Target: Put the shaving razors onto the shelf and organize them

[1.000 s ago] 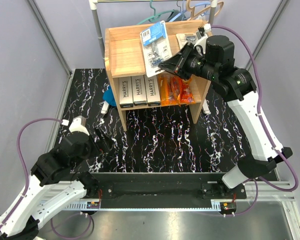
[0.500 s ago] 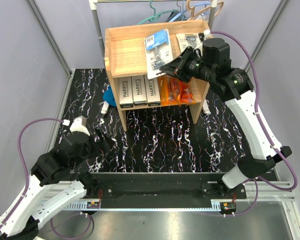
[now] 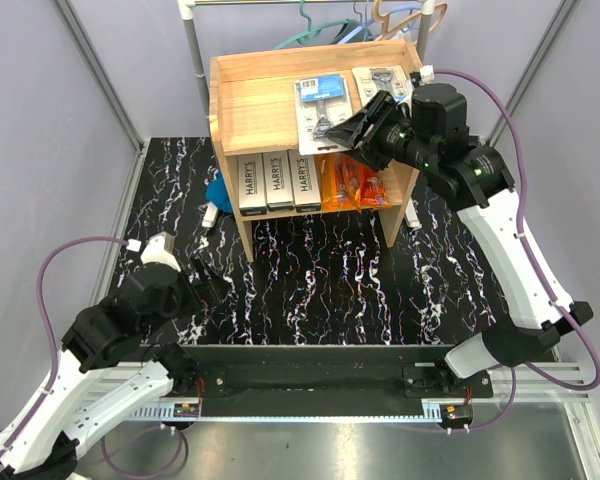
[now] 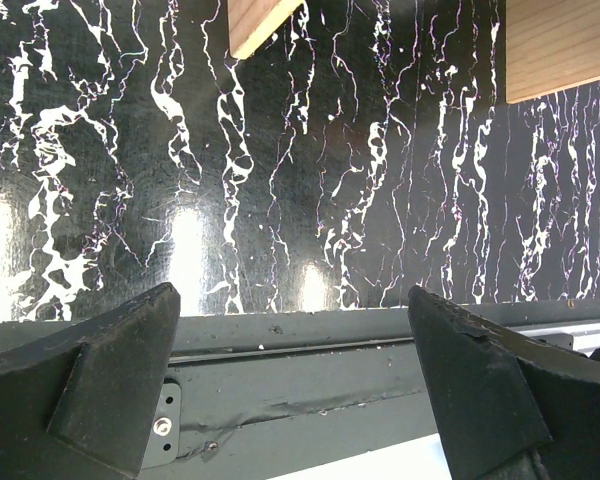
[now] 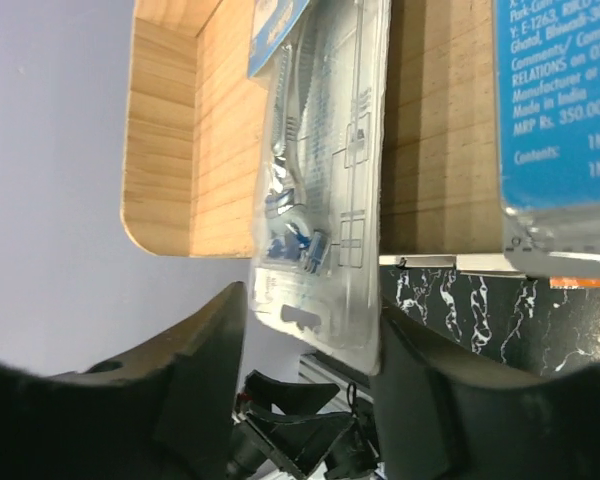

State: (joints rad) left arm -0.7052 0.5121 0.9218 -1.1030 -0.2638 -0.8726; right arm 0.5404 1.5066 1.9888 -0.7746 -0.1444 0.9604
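The light wooden shelf [image 3: 250,65] stands at the back of the black marbled table. Three white-and-black HARRY'S boxes [image 3: 275,180] and orange packets [image 3: 355,182] stand on its lower tier. Two clear blister packs with blue cards lie on top: one [image 3: 323,110] in front of my right gripper [image 3: 348,128], the other [image 3: 380,80] behind it. In the right wrist view the near pack [image 5: 325,200] lies between my open right gripper [image 5: 310,370], with a gap at the left finger; the other pack's blue card [image 5: 560,100] is at the right. My left gripper [image 3: 205,283] is open and empty well above the table [image 4: 295,370].
A metal clothes rail with hangers [image 3: 360,20] stands behind the shelf. A blue object [image 3: 218,190] and a small white one [image 3: 210,213] lie left of the shelf; another white piece [image 3: 412,215] lies at its right foot. Grey walls close in the sides.
My right gripper has carried the tilted blister pack right and down; it is still tilted between the opening fingers. The left arm has not moved.
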